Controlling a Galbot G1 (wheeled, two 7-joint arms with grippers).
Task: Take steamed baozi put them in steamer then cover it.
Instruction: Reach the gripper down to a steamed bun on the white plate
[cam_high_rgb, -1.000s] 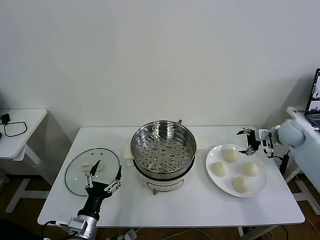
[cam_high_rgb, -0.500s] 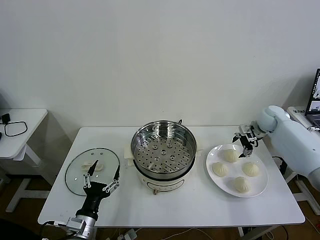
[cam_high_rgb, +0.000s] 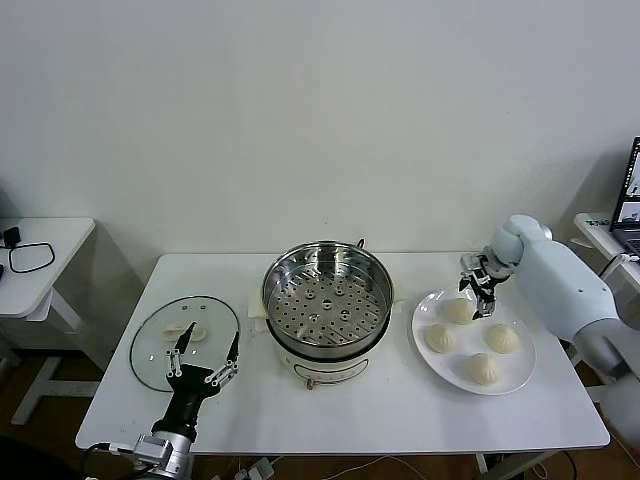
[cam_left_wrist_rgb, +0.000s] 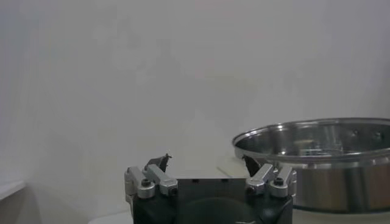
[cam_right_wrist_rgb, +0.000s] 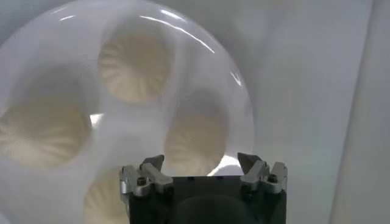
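The right end effector (cam_high_rgb: 478, 290) has swung in, spread wide, over the plate's (cam_high_rgb: 520, 370) rear baozi (cam_high_rgb: 459, 311).

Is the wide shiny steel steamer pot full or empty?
Empty: the wide shiny steel steamer pot shows only its bare perforated tray; all four baozi sit on the white plate.

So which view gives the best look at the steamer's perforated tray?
The head view: it looks down into the steamer, showing the whole perforated tray, empty. The left wrist view shows only the steamer's rim and side wall. The right wrist view doesn't show it.
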